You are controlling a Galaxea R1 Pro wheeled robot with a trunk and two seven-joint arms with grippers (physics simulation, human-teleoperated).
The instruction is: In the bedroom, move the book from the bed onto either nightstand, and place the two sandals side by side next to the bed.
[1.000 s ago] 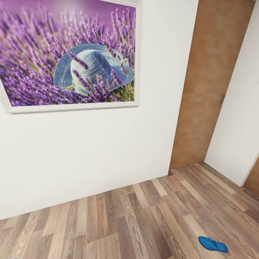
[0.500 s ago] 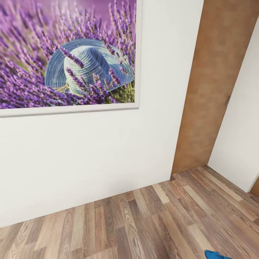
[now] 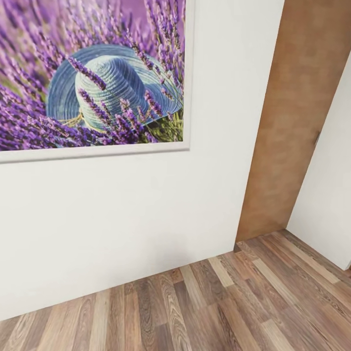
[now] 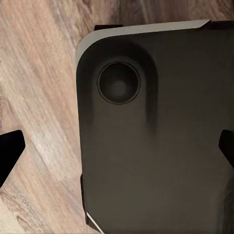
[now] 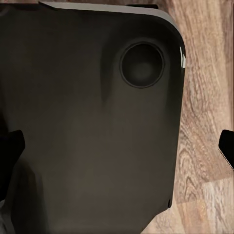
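Note:
The book, the bed, the nightstand and the two sandals are out of view. The head view faces a white bedroom wall (image 3: pixel 122 219) above a brown wood-plank floor (image 3: pixel 219 302). In the left wrist view, my left gripper (image 4: pixel 117 151) is open, its black fingertips (image 4: pixel 10 156) at opposite edges with nothing between them. It hangs over my own dark base (image 4: pixel 156 136) and the floor. My right gripper (image 5: pixel 117 151) is open in the same way, its fingertips (image 5: pixel 9 146) wide apart over the dark base (image 5: pixel 87 122).
A large framed picture (image 3: pixel 97 83) of lavender and a blue hat hangs on the wall close ahead. A brown wooden door (image 3: pixel 297 122) stands at the right in a corner, with another white wall (image 3: pixel 331 195) beside it. Open floor runs toward that corner.
The head camera has moved nearer the wall, so the picture looms larger. The blue sandal seen at the lower right earlier has slipped off the bottom edge of the view.

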